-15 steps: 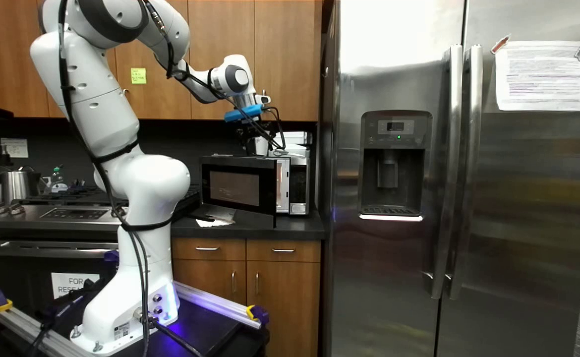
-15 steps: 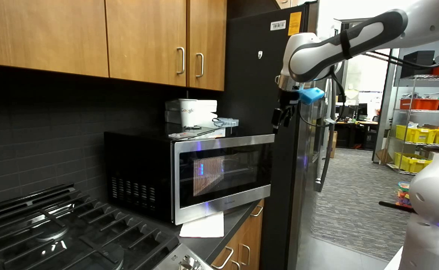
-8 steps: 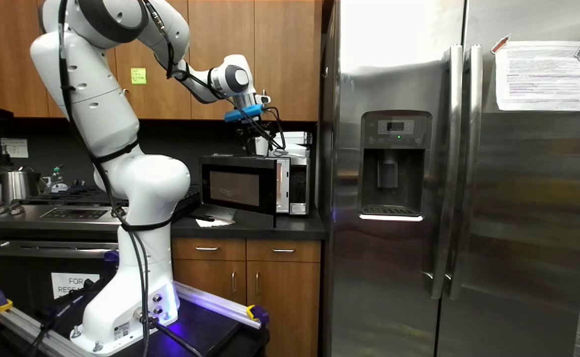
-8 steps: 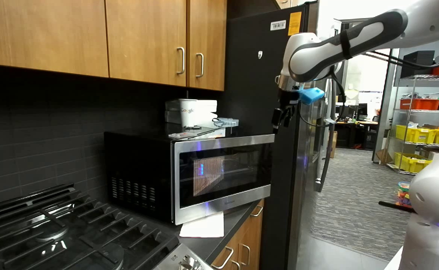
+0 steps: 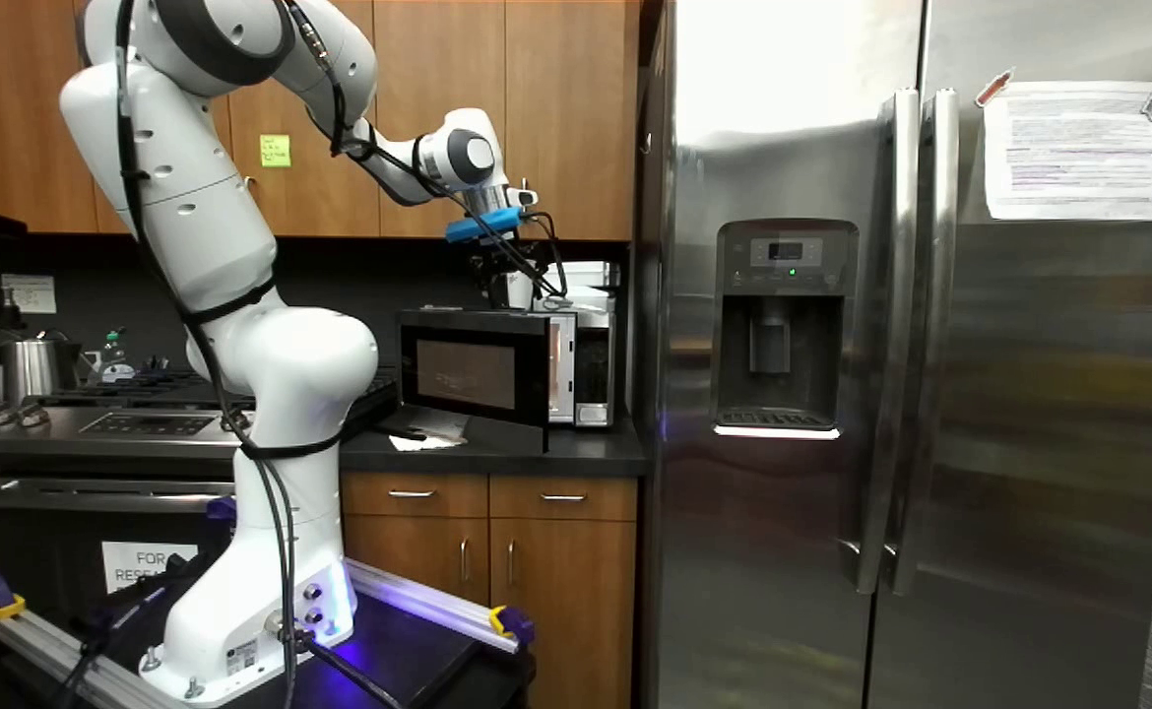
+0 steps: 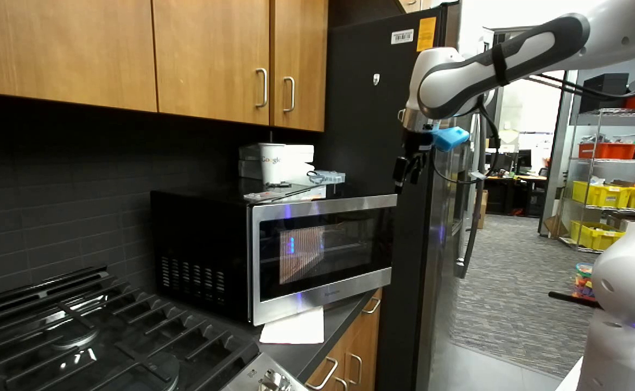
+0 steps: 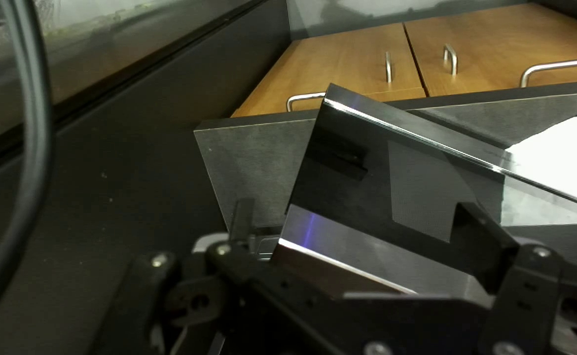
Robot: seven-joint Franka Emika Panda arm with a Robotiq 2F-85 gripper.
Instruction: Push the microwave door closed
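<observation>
Unchanged, as far as can be made out, since a second and half a second ago — same pose of the arm (image 5: pixel 200 231), same layout along the counter (image 5: pixel 591 448), same angle of the microwave door (image 6: pixel 331 247). Still ajar, that is, at the front of the microwave (image 6: pixel 203 233) in both exterior views: joined at the left, swung out toward the near side at the right, with a bright strip of interior (image 5: pixel 561 367) to the right of the free edge.

Near the upper right part of the door, as before: the gripper (image 6: pixel 407 176), with parted jaws — and, in the wrist view, with fingers (image 7: pixel 481 241) well apart and dark door glass showing in the gap between. Cannot tell whether touching the door or just short of it.

Likewise unmoved on top of the microwave: a white cup (image 6: pixel 272 164) just beside white boxes (image 6: pixel 299 160). On the counter, partly below the door: a white sheet (image 6: pixel 296 329), lying as a second ago. Same surroundings too: to the left, the stove (image 6: pixel 30 358); to the right, the tall fridge (image 5: pixel 783 551); overhead, wooden cabinets (image 6: pixel 214 60).
</observation>
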